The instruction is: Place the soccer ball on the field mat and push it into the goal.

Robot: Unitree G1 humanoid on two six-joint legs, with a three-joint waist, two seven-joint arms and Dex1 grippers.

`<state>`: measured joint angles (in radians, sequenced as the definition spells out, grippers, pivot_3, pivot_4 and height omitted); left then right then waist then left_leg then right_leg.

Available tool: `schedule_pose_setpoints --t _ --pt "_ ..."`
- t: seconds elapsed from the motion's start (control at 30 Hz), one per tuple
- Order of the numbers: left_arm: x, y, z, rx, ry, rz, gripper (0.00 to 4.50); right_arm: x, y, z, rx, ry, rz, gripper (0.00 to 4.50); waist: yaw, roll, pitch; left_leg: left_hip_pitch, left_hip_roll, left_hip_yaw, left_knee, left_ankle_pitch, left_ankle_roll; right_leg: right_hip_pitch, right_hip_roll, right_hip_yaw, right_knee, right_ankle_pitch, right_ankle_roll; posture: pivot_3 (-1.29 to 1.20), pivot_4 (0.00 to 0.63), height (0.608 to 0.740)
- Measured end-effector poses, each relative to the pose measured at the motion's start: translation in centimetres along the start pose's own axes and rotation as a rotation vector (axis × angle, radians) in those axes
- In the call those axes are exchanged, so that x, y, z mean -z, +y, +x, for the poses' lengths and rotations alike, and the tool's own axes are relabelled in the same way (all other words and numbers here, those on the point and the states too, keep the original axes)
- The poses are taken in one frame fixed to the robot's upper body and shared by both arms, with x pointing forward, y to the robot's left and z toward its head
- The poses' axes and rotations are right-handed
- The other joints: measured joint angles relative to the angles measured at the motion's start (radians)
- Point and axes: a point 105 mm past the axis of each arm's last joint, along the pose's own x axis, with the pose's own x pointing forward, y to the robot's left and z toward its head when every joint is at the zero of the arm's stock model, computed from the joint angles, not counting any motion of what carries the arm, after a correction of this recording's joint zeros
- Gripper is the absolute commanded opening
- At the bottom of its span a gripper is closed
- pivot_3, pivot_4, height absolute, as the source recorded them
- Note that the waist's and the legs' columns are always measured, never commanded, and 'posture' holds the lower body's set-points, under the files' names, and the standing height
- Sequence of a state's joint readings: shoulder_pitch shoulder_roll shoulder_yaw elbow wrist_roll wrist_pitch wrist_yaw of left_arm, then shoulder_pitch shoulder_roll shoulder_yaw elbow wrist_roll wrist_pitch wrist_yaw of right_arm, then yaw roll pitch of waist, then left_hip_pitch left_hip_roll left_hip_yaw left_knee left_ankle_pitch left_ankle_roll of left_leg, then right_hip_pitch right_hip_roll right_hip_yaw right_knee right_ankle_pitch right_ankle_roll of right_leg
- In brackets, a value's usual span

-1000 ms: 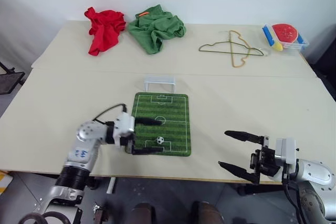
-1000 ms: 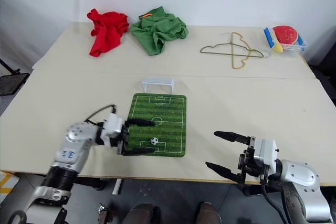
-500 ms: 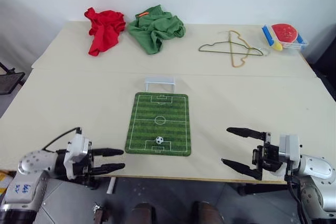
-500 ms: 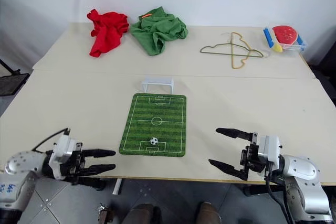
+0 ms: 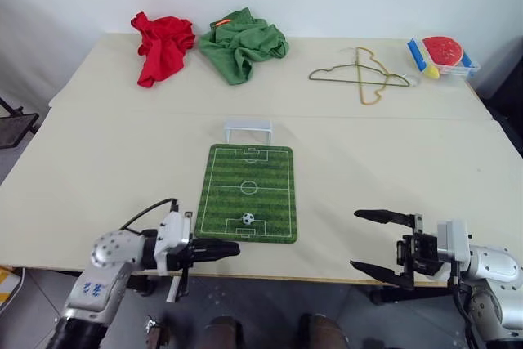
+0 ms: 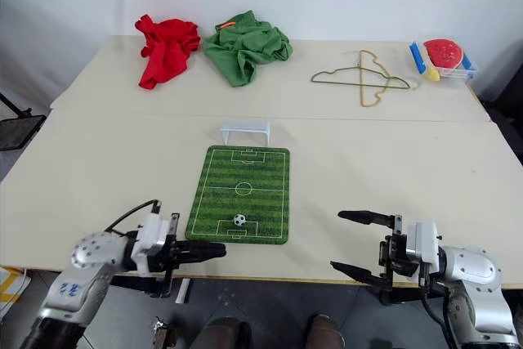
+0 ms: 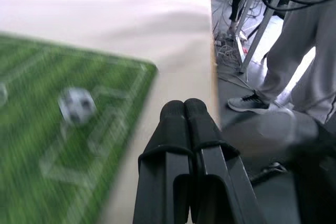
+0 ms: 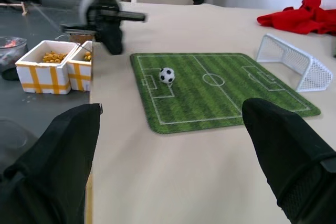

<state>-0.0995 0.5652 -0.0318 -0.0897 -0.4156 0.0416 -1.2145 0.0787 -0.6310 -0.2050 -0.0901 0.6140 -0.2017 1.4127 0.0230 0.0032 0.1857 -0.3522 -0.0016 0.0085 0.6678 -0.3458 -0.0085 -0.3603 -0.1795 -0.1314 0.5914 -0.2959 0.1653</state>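
The soccer ball (image 5: 248, 219) rests on the near end of the green field mat (image 5: 247, 192), inside the near penalty box. The white goal (image 5: 248, 130) stands just beyond the mat's far edge. My left gripper (image 5: 235, 249) is shut and empty, pointing right along the table's near edge, a little nearer than the ball and below the mat's near left corner. In the left wrist view its fingers (image 7: 185, 124) press together beside the ball (image 7: 76, 105). My right gripper (image 5: 360, 240) is open and empty near the front right edge, well right of the mat.
A red cloth (image 5: 162, 45) and a green cloth (image 5: 242, 42) lie at the back left. Wire hangers (image 5: 361, 76) and a clear tub of toys (image 5: 445, 56) sit at the back right. Small yellow-striped boxes (image 8: 52, 69) stand off the table's near edge.
My left gripper was open by the ball on the mat, drew back off to the left, came back in to the mat's near left corner, and has just shut. The ball has stayed put.
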Motion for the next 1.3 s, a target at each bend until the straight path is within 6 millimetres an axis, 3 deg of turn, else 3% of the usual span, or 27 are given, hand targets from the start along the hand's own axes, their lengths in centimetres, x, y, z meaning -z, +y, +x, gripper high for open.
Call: schedule_pose_setpoints --t 0.27,0.47,0.63,0.83,1.0,1.13,1.3 --pt "2.1 1.8 1.8 0.008 0.070 -0.037 0.02 0.0 0.4 -0.2 0.055 0.007 -0.002 4.50 0.007 0.000 0.000 0.000 0.000 -0.001 0.001 0.000 0.000 0.001 0.000 0.000 0.000 0.000 0.000 0.00 0.150 0.740" --pt "0.7 7.1 3.9 -0.152 0.003 -0.004 0.02 -0.3 0.8 0.3 0.135 -0.020 -0.002 4.50 0.022 0.000 0.000 -0.001 -0.001 0.000 0.006 0.000 0.001 0.001 0.000 0.000 0.001 0.001 0.001 0.00 0.150 0.740" --pt "-0.3 10.1 3.6 -0.308 -0.064 0.008 0.02 -0.5 1.0 0.6 0.180 -0.024 -0.002 4.50 0.010 0.000 0.000 -0.002 -0.001 0.000 0.006 0.000 0.001 0.001 0.000 0.000 0.000 0.001 0.001 0.00 0.150 0.740" --pt "-0.8 12.3 0.7 -0.498 -0.101 0.034 0.02 -0.3 1.1 0.5 0.223 -0.021 0.009 4.50 0.001 0.000 0.000 -0.001 -0.001 0.000 0.006 0.000 0.001 0.001 0.000 0.000 0.000 0.001 0.001 0.00 0.150 0.740" --pt "-0.1 11.6 0.2 -0.478 -0.083 0.024 0.02 -0.6 0.8 1.1 0.250 -0.047 -0.001 4.50 0.002 0.000 0.000 -0.001 -0.001 0.000 0.006 0.000 0.001 0.001 0.000 0.000 0.000 0.001 0.001 0.00 0.150 0.740" --pt "0.4 10.3 -1.4 -0.443 -0.061 0.045 0.02 -1.4 -1.7 1.0 0.414 -0.131 -0.027 4.50 -0.003 0.000 0.000 -0.001 0.000 0.000 0.005 0.000 0.001 0.000 0.000 0.000 0.001 0.001 0.001 0.00 0.150 0.740" --pt "1.2 8.9 -8.7 -0.603 0.002 0.036 0.02 -1.6 -3.7 -0.6 0.558 -0.158 -0.073 4.50 -0.011 0.000 0.000 0.000 0.000 0.000 0.001 0.000 0.001 -0.001 0.001 0.001 0.000 0.001 0.001 0.00 0.150 0.740"
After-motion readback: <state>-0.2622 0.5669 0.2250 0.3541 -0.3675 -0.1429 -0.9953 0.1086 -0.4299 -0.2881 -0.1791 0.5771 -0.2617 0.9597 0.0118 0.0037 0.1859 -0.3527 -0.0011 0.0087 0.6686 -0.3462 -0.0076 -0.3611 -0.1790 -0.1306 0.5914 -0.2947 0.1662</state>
